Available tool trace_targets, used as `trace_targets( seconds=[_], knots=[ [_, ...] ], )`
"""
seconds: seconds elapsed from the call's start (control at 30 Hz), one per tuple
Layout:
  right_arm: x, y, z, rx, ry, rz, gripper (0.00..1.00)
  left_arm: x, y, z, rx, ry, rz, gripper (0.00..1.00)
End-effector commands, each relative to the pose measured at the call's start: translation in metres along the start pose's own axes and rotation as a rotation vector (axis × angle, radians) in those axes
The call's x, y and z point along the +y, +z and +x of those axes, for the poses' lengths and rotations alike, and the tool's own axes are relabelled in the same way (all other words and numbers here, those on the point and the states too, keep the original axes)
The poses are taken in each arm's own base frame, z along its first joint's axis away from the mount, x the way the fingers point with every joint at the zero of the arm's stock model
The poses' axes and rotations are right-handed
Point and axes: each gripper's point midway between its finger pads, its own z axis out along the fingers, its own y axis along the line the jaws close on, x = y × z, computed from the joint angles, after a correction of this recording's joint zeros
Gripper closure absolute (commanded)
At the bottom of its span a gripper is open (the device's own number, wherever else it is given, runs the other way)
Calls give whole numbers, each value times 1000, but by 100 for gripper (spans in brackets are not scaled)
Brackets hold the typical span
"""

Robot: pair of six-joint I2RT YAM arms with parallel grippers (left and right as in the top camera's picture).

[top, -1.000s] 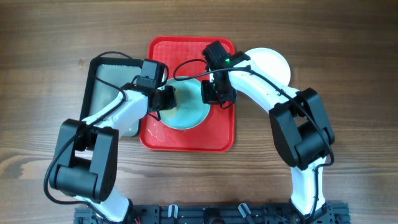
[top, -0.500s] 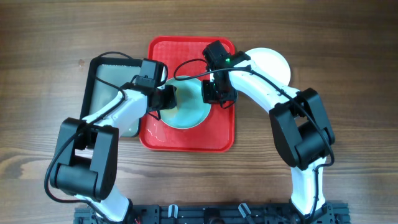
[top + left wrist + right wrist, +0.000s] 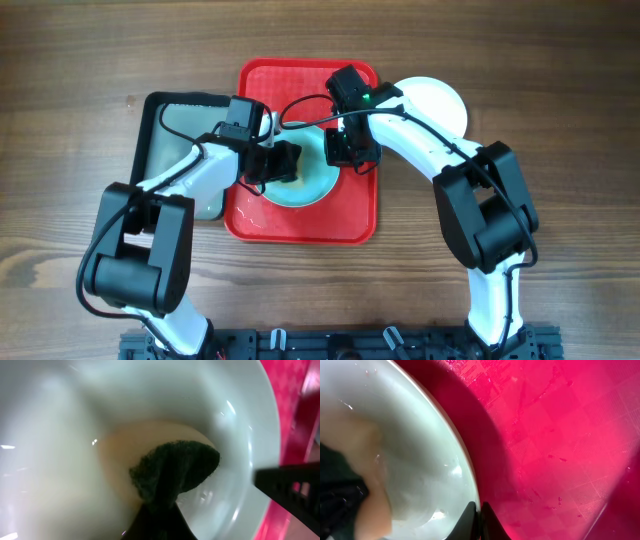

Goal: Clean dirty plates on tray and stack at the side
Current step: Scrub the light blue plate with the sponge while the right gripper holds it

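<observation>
I note the table [image 3: 580, 100] as mid-brown wood with darker grain streaks. The tray [image 3: 300, 228] is bright red; in the right wrist view it turns pinkish red with a faint square grid [image 3: 560, 435]. The light blue plate [image 3: 318, 186] on it looks pale, almost greenish white, up close [image 3: 150, 400]. The sponge [image 3: 175, 467] has a dark green, speckled face with beige around it. Far right is a white plate [image 3: 447, 100]. At left, the smaller tray [image 3: 158, 108] has a black rim and a grey-green floor. I see the left arm [image 3: 185, 175] and right arm [image 3: 420, 135] white with black joints.
</observation>
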Motion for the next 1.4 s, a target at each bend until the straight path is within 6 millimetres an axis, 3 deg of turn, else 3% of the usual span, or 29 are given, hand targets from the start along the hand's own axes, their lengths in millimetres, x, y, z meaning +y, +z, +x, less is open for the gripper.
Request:
trace_targets(
  seconds=[0.0,0.13,0.4,0.53,0.8,1.17,1.37],
  knots=[
    [8,-6,2,-13,-16,-23,96,-7,18,42,157,-41,85,96],
    [8,-6,2,-13,-16,-23,96,-13,13,35,140,-31,115,96],
    [8,-6,2,-15,-16,-23,96,-25,-39,-14,-48,-8,161,96],
    [8,-6,2,-14,-17,-23,96,-16,-56,-26,-118,-9,104,96],
    [8,-6,2,-12,-16,-22,96,23,-53,-20,-139,-35,-141,96],
    [7,-6,3,-11,-16,-21,96,32,-25,-9,-110,24,-279,96],
    [7,-6,3,-9,-18,-20,96,47,-25,-11,-120,16,-352,96]
  ],
)
